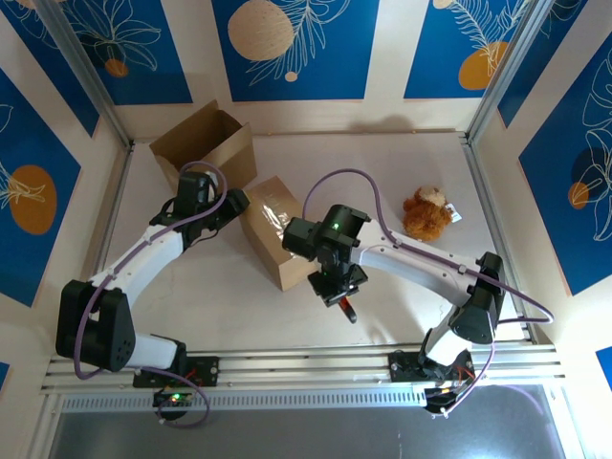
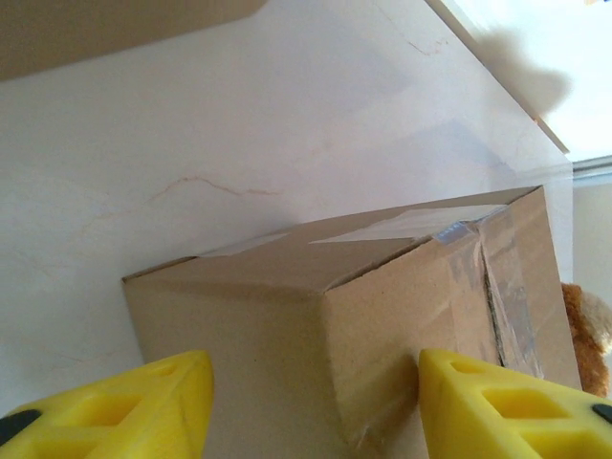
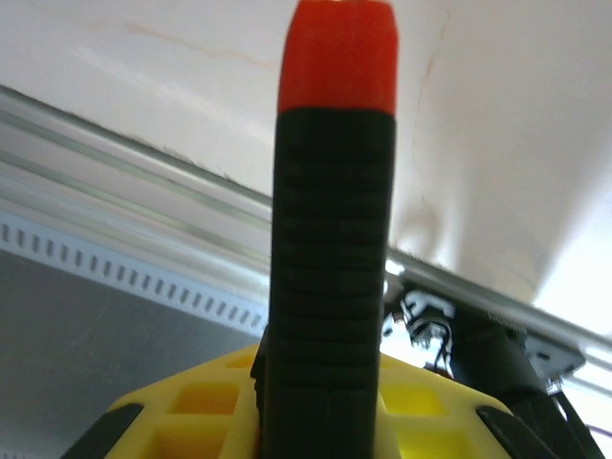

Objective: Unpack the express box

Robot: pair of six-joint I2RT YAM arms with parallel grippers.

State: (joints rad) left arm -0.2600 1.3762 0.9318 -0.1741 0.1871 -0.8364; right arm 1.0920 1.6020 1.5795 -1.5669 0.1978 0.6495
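— White table [image 1: 229, 306], blue leaf-patterned panels [image 1: 287, 48] standing around it: what is lying on the surface?

— Box [image 1: 271, 229], taped shut, is lying near the middle, turned at an angle. Open carton [image 1: 204, 143] is standing at the far left, just beyond it. Plush toy [image 1: 426, 213] is sitting to the right, well apart from both.

— What is the left gripper [image 1: 234, 203] doing?

— It is reaching in at the box's far left end. In the left wrist view its yellow fingers [image 2: 124, 411] are standing about half apart, with a vertical corner of the box between them; whether they are touching the cardboard cannot be told. Clear tape [image 2: 478, 258] is running across the top and down one side face.

— And the right gripper [image 1: 342, 292]?

— It is hanging just right of the box's near end, jaws clamping a tool [image 1: 347, 308] with a black ribbed handle and a red end. In the right wrist view the handle is rising from between the yellow pads, its red end pointing away from the near rail [image 1: 306, 359].
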